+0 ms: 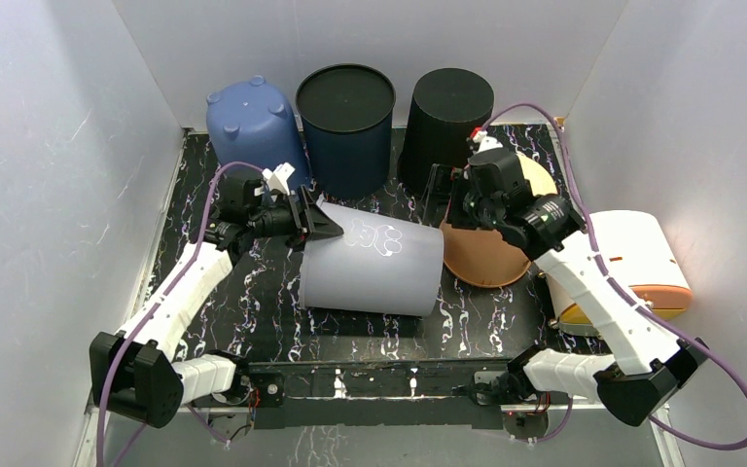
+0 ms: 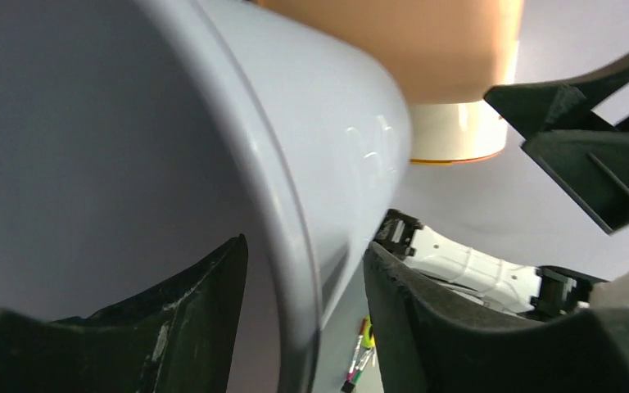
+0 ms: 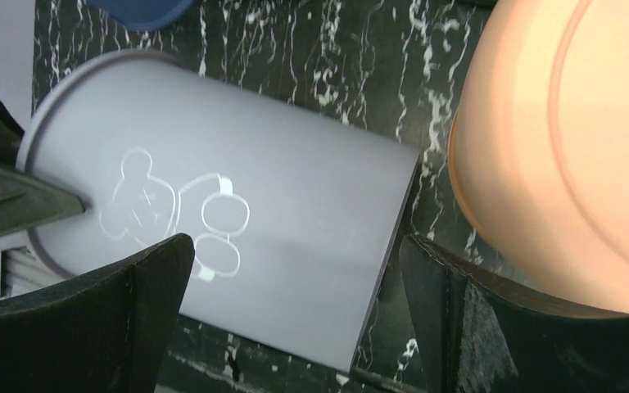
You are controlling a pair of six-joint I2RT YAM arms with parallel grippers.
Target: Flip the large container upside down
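While the grey container (image 1: 374, 268) lies sideways on the desk (image 1: 253, 313), the left pincer (image 2: 305, 250) straddles its rim, spread loose. The right pincer (image 3: 293, 241) hovers above, spread wide.

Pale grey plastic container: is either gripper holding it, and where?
Not held. Left gripper straddles the rim of the pale grey plastic container, jaws not touching; right gripper hangs open above.
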